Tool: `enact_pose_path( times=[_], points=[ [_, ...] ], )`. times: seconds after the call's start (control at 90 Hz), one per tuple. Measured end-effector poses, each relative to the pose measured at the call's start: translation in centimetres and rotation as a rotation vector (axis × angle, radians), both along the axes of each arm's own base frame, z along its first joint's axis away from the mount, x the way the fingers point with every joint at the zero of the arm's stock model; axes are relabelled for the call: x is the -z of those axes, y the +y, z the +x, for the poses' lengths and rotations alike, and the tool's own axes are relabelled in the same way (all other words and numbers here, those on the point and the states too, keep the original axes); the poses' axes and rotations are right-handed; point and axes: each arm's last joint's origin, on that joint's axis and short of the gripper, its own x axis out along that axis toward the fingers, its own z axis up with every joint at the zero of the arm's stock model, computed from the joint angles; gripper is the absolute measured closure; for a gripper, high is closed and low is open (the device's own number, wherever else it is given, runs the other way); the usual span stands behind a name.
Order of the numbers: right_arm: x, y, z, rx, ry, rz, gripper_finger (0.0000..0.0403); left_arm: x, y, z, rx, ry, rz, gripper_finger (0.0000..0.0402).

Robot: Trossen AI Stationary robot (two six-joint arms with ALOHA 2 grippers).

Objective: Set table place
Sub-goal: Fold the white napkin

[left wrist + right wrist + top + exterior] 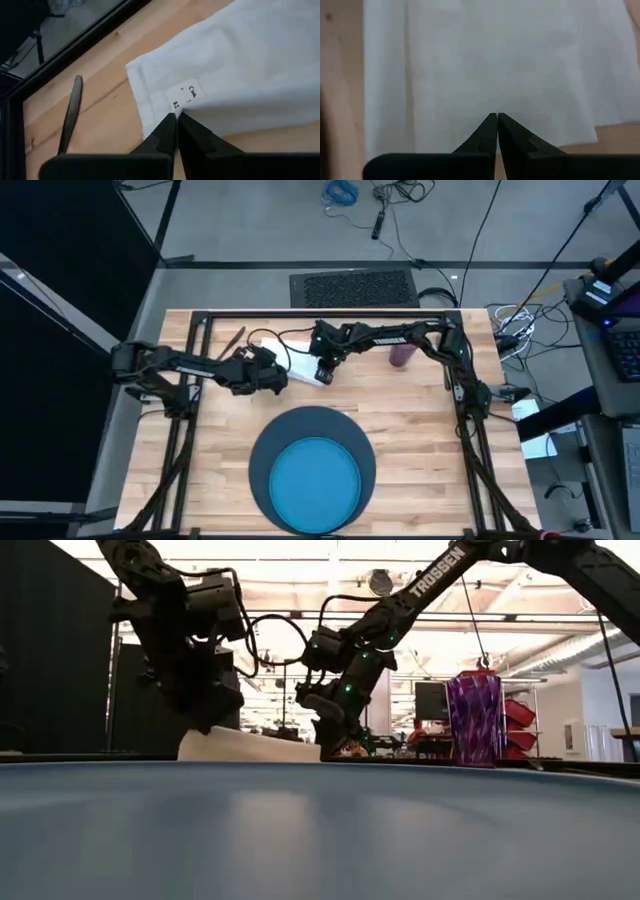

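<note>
Mat [262,465] and plate [317,480] sit at the tabletop's [420,430] near edge, while both end effectors, left [283,377] and right [325,373], have their fingers together, the left apparently pinching the napkin [302,366] at the far side; cup [402,355] and one utensil [70,112] wait unplaced.

The blue plate [300,830] is filling the low view's foreground as a blur, hiding the tabletop. The frame edges are cutting off the white napkin [495,65] in the right wrist view. The metal utensil [70,112] beside it is lying blurred but recognisable as a knife.
</note>
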Motion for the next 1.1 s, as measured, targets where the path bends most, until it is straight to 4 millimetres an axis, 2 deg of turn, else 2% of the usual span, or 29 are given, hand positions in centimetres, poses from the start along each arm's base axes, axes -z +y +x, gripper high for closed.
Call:
enact_pose_path(
  times=[0.3, 0.411, 0.511, 0.611, 0.7, 0.956, 1.1],
  points=[
    [0.0, 1.9, 0.4, -0.022, 0.026, 0.014, 0.0403, -1.2, 0.2, 0.1, 0.03, -0.044, 0.028, 0.0402],
    [0.1, 3.8, 0.9, -0.115, 0.001, 0.11, 0.0403, -1.4, 0.2, 0.0, 0.04, -0.042, 0.032, 0.0402],
    [0.0, 5.6, 1.5, -0.156, -0.008, 0.091, 0.0403, -1.4, 0.2, 0.0, 0.046, -0.036, 0.033, 0.0402],
    [-0.5, 6.5, 2.1, -0.177, -0.026, 0.081, 0.0403, -1.4, 0.2, 0.0, 0.046, -0.036, 0.033, 0.0402],
    [-1.0, 6.6, 2.5, -0.17, -0.035, 0.045, 0.0403, -1.4, 0.2, 0.1, 0.048, -0.037, 0.034, 0.0402],
    [-3.1, 5.1, 3.4, -0.084, -0.027, -0.236, 0.0399, -1.4, 0.2, 0.0, 0.054, -0.028, 0.034, 0.0402],
    [-4.3, 5.6, 3.8, -0.16, -0.017, -0.286, 0.0376, -1.4, 0.5, 0.0, 0.059, -0.012, 0.036, 0.0402]
  ],
)
